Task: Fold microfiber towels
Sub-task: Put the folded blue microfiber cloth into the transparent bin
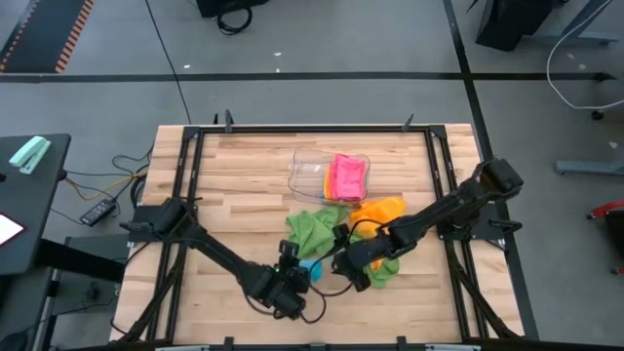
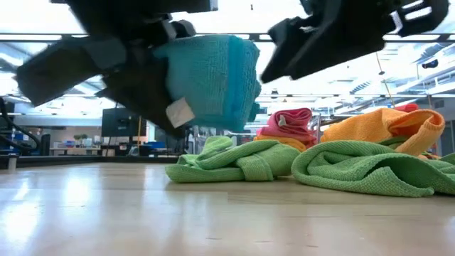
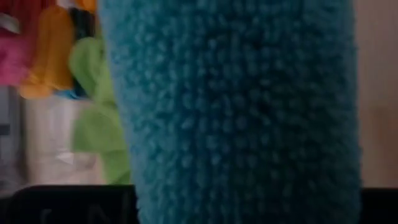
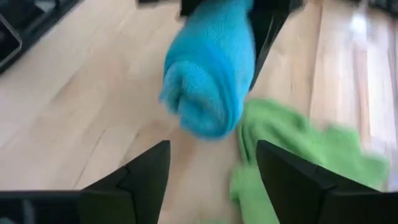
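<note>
1. Blue towel [image 2: 213,78] sits closest to the low cam, rolled/bunched, lifted clear of the bench [image 1: 244,175]; white tag shows on its near side.
2. Left tool [image 1: 291,283] is clamped on that blue towel – the fabric fills my left wrist view [image 3: 236,112].
3. Right tool [image 4: 211,171] has its fingers spread apart w/ nothing between them, pointing at the end of the blue roll [image 4: 208,68], just short of it.
4. Two green towels [image 2: 234,162] and [image 2: 370,169] lie crumpled on the bench behind the roll.
5. Orange towel [image 1: 382,210] lies bunched beside the greens, partly under the right arm.
6. Pink towel [image 1: 347,176] sits in the clear plastic tray [image 1: 310,168] toward the bench's far edge.
</note>
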Controlling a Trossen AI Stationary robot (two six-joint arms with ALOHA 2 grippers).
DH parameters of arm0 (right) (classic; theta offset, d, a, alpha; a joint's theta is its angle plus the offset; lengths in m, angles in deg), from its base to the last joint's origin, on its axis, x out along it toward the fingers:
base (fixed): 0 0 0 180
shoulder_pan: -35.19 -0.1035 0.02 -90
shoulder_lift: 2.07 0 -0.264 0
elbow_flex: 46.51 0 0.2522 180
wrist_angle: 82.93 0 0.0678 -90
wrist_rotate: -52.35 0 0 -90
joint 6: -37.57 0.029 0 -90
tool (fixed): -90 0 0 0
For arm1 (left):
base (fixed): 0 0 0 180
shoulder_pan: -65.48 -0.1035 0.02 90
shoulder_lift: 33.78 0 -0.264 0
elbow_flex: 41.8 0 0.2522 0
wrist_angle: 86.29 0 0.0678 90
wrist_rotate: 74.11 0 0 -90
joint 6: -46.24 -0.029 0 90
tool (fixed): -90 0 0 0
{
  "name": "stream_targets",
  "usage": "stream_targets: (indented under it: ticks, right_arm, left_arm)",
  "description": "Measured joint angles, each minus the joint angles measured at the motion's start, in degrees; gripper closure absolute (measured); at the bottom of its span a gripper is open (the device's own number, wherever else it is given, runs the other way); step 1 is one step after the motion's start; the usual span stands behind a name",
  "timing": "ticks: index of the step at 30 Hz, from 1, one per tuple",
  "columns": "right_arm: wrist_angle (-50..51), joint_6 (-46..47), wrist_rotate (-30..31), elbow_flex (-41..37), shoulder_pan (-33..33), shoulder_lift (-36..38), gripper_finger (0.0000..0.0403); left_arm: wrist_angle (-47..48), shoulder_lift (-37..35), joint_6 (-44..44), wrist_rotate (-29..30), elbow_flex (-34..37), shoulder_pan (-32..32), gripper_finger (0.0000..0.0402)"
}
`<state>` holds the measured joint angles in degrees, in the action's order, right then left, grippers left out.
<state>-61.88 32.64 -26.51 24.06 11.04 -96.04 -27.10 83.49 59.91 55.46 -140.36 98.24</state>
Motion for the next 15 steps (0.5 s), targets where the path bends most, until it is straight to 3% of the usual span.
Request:
stream_targets:
  ticks: [15]
  right_arm:
    - [19.6,21.4,0.2,-0.1,0.0,13.5,0.0162]
  left_arm:
    - [0.6,-12.9,-23.9,0.3,0.0,-11.3,0.0311]
